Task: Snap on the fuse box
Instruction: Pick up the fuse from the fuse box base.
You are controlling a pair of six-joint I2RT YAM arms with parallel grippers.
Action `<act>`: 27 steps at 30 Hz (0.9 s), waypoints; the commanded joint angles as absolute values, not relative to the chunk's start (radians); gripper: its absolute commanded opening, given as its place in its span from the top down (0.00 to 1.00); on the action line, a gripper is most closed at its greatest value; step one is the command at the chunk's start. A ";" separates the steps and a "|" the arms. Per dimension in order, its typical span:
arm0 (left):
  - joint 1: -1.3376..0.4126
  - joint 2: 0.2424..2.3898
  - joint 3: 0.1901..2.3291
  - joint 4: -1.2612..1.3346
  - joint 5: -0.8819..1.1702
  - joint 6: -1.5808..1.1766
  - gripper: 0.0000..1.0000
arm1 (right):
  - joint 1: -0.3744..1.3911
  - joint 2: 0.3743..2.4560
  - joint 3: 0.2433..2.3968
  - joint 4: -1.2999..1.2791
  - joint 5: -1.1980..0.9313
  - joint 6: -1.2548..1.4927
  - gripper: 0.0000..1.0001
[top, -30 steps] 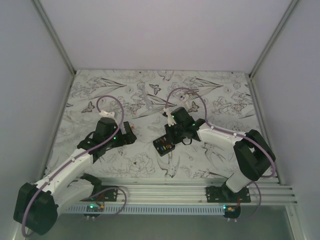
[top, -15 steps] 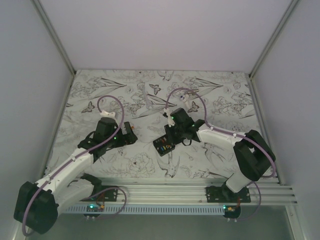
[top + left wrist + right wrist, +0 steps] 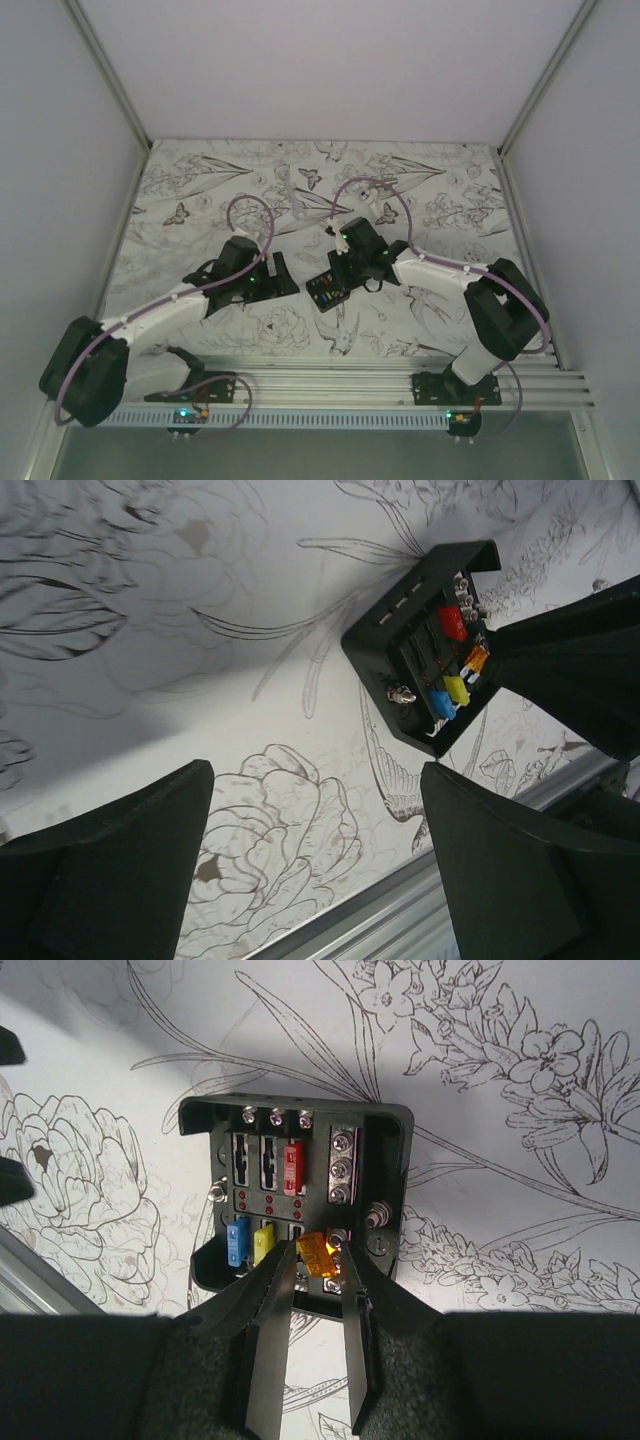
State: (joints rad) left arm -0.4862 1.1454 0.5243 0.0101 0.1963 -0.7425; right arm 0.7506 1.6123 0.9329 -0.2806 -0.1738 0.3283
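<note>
1. The fuse box (image 3: 325, 290) lies face up on the flower-printed table (image 3: 200, 190), near the middle of the surface and between the two arms. It is closer to the right arm.
2. In the right wrist view the fuse box (image 3: 300, 1190) shows a red fuse (image 3: 293, 1155) in its upper row and a blue fuse (image 3: 237, 1242) and a yellow fuse (image 3: 263, 1242) in its lower row. A column of silver studs (image 3: 340, 1165) stands on its right side.
3. The right gripper (image 3: 315, 1265) is over the near edge of the box with its jaws set narrow. An orange fuse (image 3: 318, 1252) sits tilted between its fingertips (image 3: 270, 1340) at the lower row, just beside the yellow fuse. The fingertips do not pinch it.
4. In the top view the right gripper (image 3: 345, 272) overlaps the far right corner of the box.
5. The left gripper (image 3: 315, 780) has its jaws spread wide and holds nothing. Bare printed table shows between its fingers (image 3: 110, 870).
6. In the left wrist view the fuse box (image 3: 420, 640) lies ahead of the left gripper and apart from it. The right arm's dark finger reaches the orange fuse (image 3: 475, 658) there.
7. In the top view the left gripper (image 3: 278, 272) is just to the left of the box and does not touch it.
</note>
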 commanded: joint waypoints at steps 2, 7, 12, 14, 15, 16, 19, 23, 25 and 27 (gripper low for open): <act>-0.552 1.256 0.568 0.124 0.250 -0.819 0.18 | 0.756 1.627 0.920 -0.247 -0.191 0.331 0.69; -0.605 1.370 0.607 0.173 0.250 -0.846 0.32 | 0.756 1.636 0.912 -0.230 -0.204 0.332 0.69; -0.639 1.451 0.647 0.203 0.246 -0.875 0.47 | 0.758 1.628 0.908 -0.218 -0.232 0.341 0.71; -0.651 1.475 0.652 0.225 0.242 -0.892 0.52 | 0.757 1.622 0.907 -0.214 -0.242 0.346 0.71; -0.658 1.489 0.658 0.232 0.242 -0.896 0.54 | 0.758 1.620 0.906 -0.213 -0.246 0.348 0.72; -0.662 1.502 0.664 0.238 0.243 -0.901 0.57 | 0.756 1.617 0.904 -0.211 -0.252 0.351 0.72; -0.673 1.534 0.677 0.246 0.242 -0.915 0.67 | 0.757 1.603 0.898 -0.206 -0.261 0.358 0.73; -0.680 1.545 0.674 0.254 0.228 -0.930 0.78 | 0.756 1.589 0.892 -0.202 -0.272 0.365 0.75; -0.682 1.545 0.671 0.256 0.222 -0.933 0.78 | 0.756 1.584 0.890 -0.200 -0.276 0.367 0.75; -0.682 1.546 0.670 0.255 0.222 -0.936 0.78 | 0.757 1.583 0.888 -0.199 -0.277 0.368 0.77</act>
